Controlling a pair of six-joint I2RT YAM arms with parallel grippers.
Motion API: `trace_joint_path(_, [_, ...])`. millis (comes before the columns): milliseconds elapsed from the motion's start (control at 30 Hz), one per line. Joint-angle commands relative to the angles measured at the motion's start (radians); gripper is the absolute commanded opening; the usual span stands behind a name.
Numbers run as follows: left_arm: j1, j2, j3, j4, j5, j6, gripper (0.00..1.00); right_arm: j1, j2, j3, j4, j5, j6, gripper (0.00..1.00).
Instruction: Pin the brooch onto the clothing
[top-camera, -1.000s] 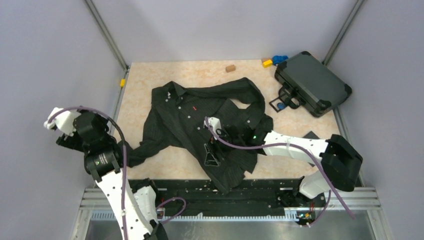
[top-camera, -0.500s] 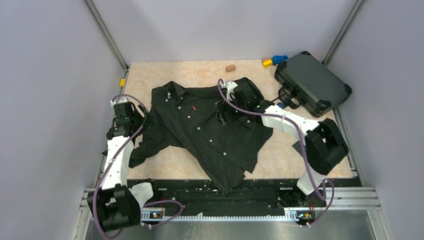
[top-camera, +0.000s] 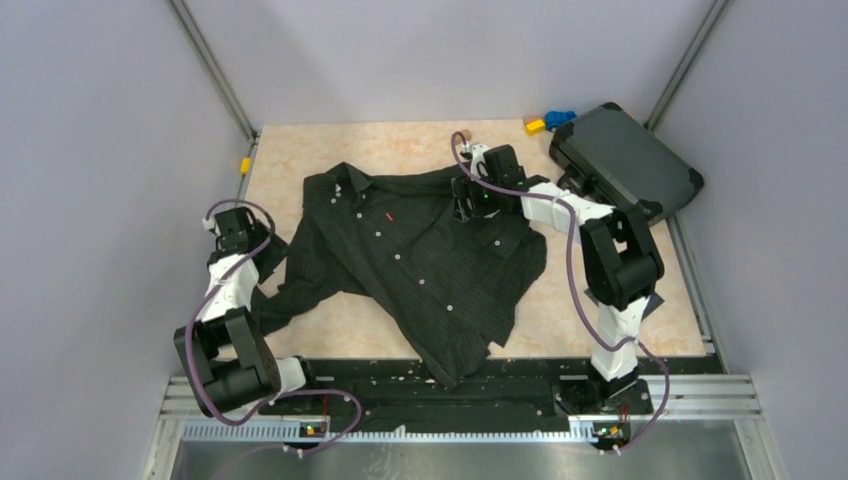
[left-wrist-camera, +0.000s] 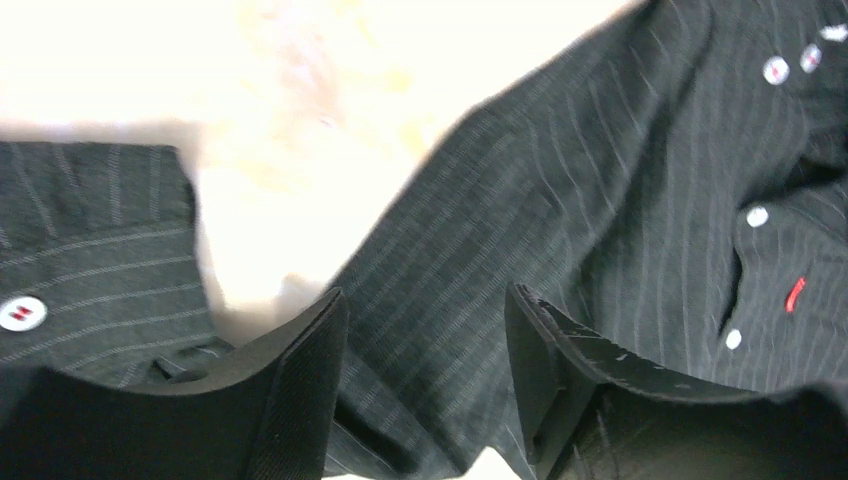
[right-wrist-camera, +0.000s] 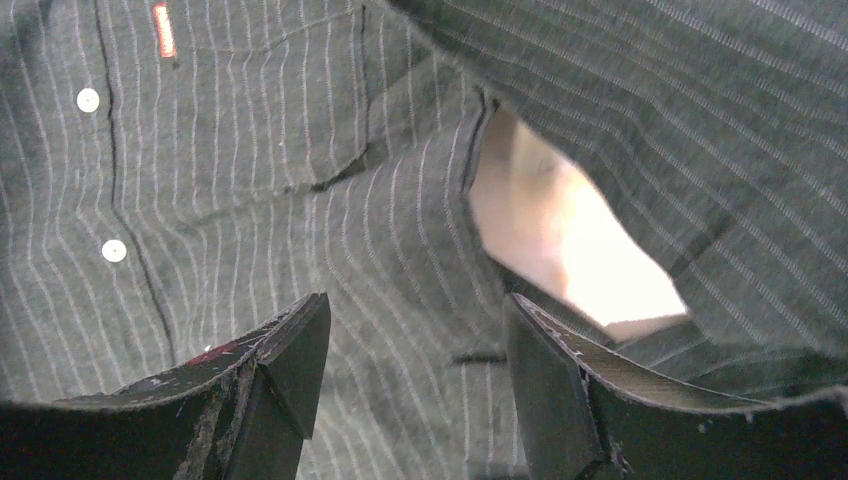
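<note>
The clothing, a black pinstriped shirt (top-camera: 420, 260) with white buttons and a small red tag (top-camera: 386, 216), lies spread front-up on the table. My left gripper (top-camera: 258, 243) is low over its left sleeve and shoulder. In the left wrist view its open jaws (left-wrist-camera: 425, 300) straddle a striped fold (left-wrist-camera: 600, 180), with the tag (left-wrist-camera: 795, 295) off to the right. My right gripper (top-camera: 465, 200) hovers at the shirt's far right shoulder. It is open (right-wrist-camera: 418, 305) just above the cloth (right-wrist-camera: 250, 200), and nothing is pinched. The brooch is out of view.
A dark hard case (top-camera: 625, 165) lies at the back right, close behind the right arm. A bright-blue toy piece (top-camera: 560, 118) and a yellow block (top-camera: 535, 126) sit beside it. Another yellow bit (top-camera: 244, 165) is at the left edge. Grey walls close in the table.
The left arm has unfolded from the left side and reached the shirt's left sleeve. The right arm has swung from the shirt's lower front to its far right shoulder. Both jaws have narrowed a little.
</note>
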Motion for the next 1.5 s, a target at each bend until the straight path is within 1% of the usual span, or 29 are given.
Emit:
trace_joint_path(0, [0.030, 0.072, 0.024, 0.062, 0.069, -0.017, 0.60, -0.011, 0.075, 0.108, -0.005, -0.060, -0.054, 0.67])
trace_joint_path(167, [0.028, 0.149, 0.046, 0.078, 0.110, -0.012, 0.62, -0.015, 0.143, 0.164, -0.008, -0.045, -0.063, 0.68])
trace_joint_path(233, [0.026, 0.170, 0.052, 0.083, 0.107, -0.011, 0.64, -0.020, 0.163, 0.174, -0.006, -0.048, -0.061, 0.64])
trace_joint_path(267, [0.024, 0.180, 0.054, 0.085, 0.103, -0.011, 0.64, -0.021, 0.168, 0.177, -0.004, -0.046, -0.060, 0.59])
trace_joint_path(433, [-0.004, 0.246, 0.081, 0.094, 0.089, -0.013, 0.62, -0.034, 0.165, 0.170, 0.020, -0.025, -0.039, 0.24])
trace_joint_path(467, [-0.016, 0.261, 0.087, 0.094, 0.074, -0.012, 0.61, -0.036, 0.165, 0.169, 0.024, -0.022, -0.035, 0.18])
trace_joint_path(500, [-0.026, 0.279, 0.096, 0.093, 0.058, -0.011, 0.59, -0.038, 0.165, 0.168, 0.026, -0.019, -0.034, 0.12])
trace_joint_path(533, [-0.033, 0.293, 0.102, 0.092, 0.044, -0.011, 0.54, -0.040, 0.165, 0.169, 0.027, -0.014, -0.032, 0.08])
trace_joint_path(633, [-0.042, 0.336, 0.121, 0.094, 0.029, -0.016, 0.39, -0.042, 0.165, 0.166, 0.032, 0.007, -0.031, 0.00])
trace_joint_path(700, [-0.042, 0.356, 0.134, 0.082, 0.006, -0.015, 0.17, -0.045, 0.165, 0.161, 0.040, 0.037, -0.029, 0.00])
trace_joint_path(767, [-0.041, 0.355, 0.140, 0.072, -0.034, -0.011, 0.00, -0.054, 0.165, 0.159, 0.053, 0.066, -0.015, 0.00])
trace_joint_path(900, [-0.037, 0.326, 0.146, 0.059, -0.140, 0.010, 0.00, -0.088, 0.169, 0.158, 0.103, 0.095, 0.020, 0.00])
trace_joint_path(967, [-0.029, 0.320, 0.147, 0.058, -0.163, 0.013, 0.00, -0.105, 0.189, 0.173, 0.114, 0.095, 0.026, 0.00])
trace_joint_path(1200, [-0.023, 0.326, 0.160, 0.052, -0.202, 0.031, 0.00, -0.144, 0.282, 0.287, 0.094, 0.115, 0.010, 0.00])
trace_joint_path(1300, [-0.029, 0.301, 0.162, 0.064, -0.152, 0.047, 0.00, -0.147, 0.310, 0.376, 0.028, 0.078, -0.024, 0.00])
trace_joint_path(1333, [-0.034, 0.291, 0.167, 0.058, -0.147, 0.056, 0.01, -0.147, 0.309, 0.392, 0.017, 0.062, -0.028, 0.09])
trace_joint_path(1367, [-0.049, 0.279, 0.185, 0.045, -0.149, 0.065, 0.07, -0.147, 0.298, 0.397, 0.007, 0.041, -0.038, 0.22])
trace_joint_path(1400, [-0.064, 0.264, 0.201, 0.026, -0.157, 0.074, 0.16, -0.146, 0.278, 0.392, 0.005, 0.019, -0.043, 0.35])
trace_joint_path(1433, [-0.083, 0.249, 0.218, 0.007, -0.168, 0.080, 0.27, -0.145, 0.254, 0.382, 0.006, 0.003, -0.045, 0.47])
trace_joint_path(1467, [-0.101, 0.234, 0.234, -0.014, -0.184, 0.084, 0.37, -0.141, 0.225, 0.366, 0.007, -0.012, -0.046, 0.56])
